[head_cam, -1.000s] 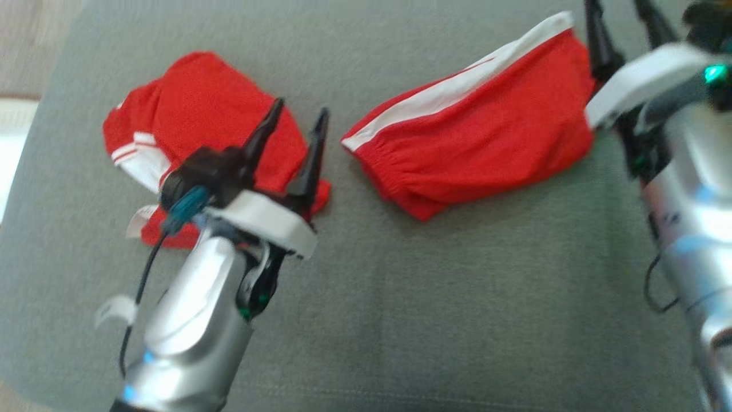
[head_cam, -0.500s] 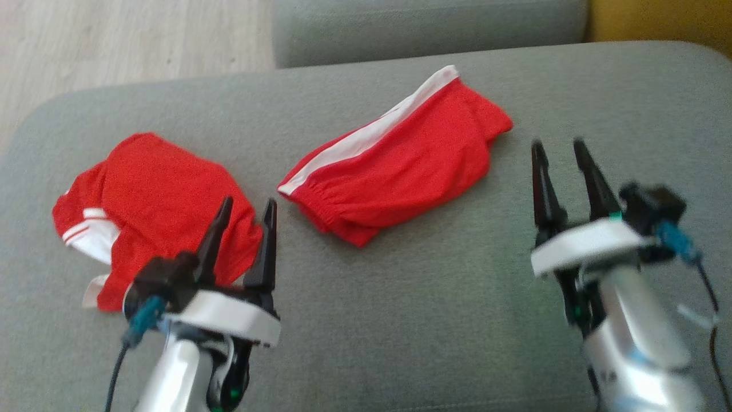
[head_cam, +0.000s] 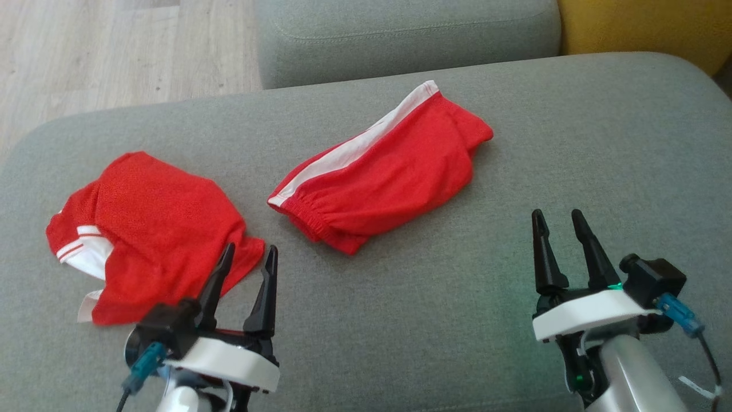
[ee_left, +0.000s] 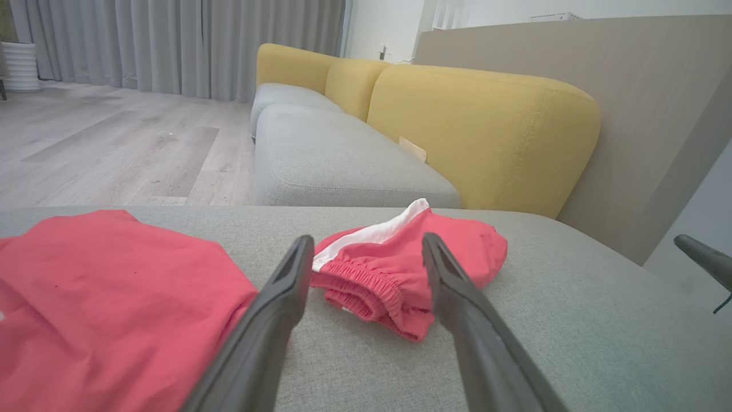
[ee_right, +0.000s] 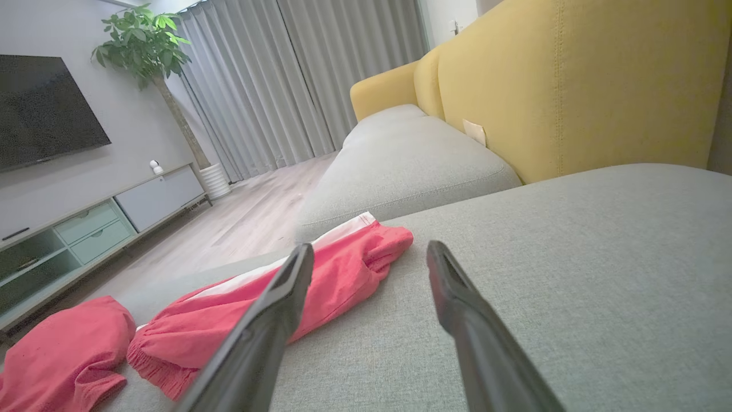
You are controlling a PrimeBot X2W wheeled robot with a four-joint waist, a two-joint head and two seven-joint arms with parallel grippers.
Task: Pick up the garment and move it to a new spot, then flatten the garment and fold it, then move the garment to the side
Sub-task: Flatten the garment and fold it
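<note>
Folded red shorts point(head_cam: 380, 174) on grey sofa seat point(head_cam: 434, 320), red jersey point(head_cam: 154, 223) beside them, corner behind left gripper point(head_cam: 251, 248), right gripper point(head_cam: 556, 213) apart, both jaws wide, empty.

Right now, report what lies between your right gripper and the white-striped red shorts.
Only bare grey cushion lies between the right gripper and the red shorts, seen in the head view.

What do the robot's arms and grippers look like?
The left gripper and right gripper each have two long black tapered fingers on a white plate. Beside each plate sits a black block with a teal plug and dark cable. The forearms are silver; a green light glows by the right plate.
</note>
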